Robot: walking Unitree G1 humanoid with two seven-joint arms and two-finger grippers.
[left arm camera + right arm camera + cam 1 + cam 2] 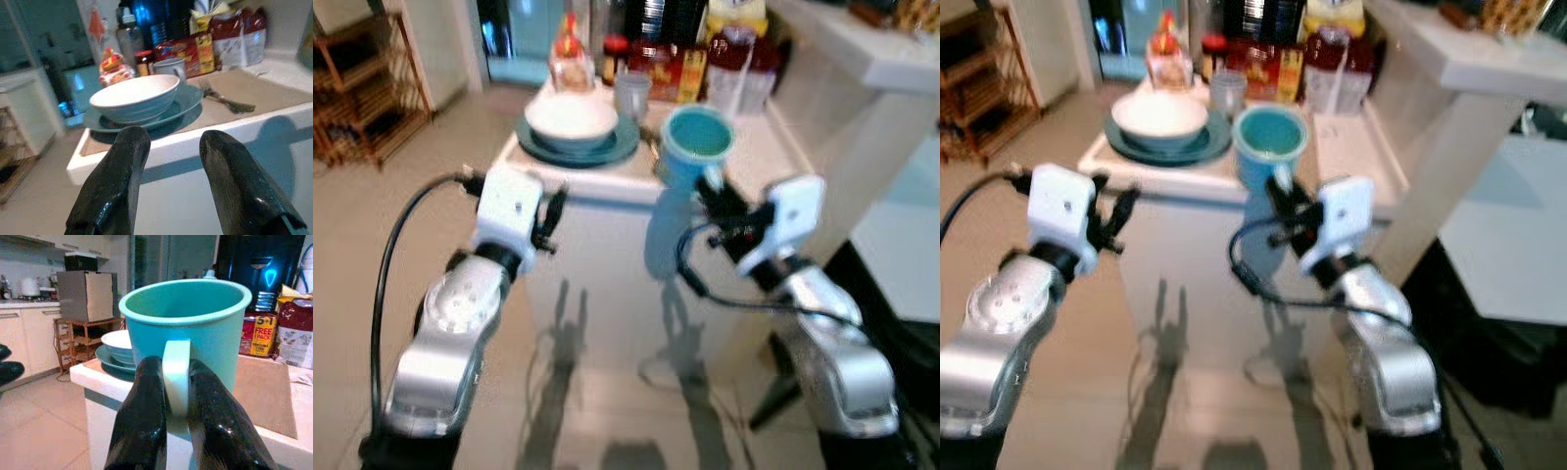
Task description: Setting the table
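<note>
Pinching teal mug [195, 328] handle: right tool [175, 382] | left tool [173, 147] spread

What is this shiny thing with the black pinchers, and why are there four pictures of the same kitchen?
It is a robot with two silver arms. Two pictures come from cameras in its head, looking down. The other two come from cameras on its wrists, looking along its fingers. The right gripper pinches the handle of a teal mug, holding it at the edge of a white counter. The left gripper is open and holds nothing. On the counter sit a white bowl on a teal plate, a fork, a grey cup and food packets.
</note>
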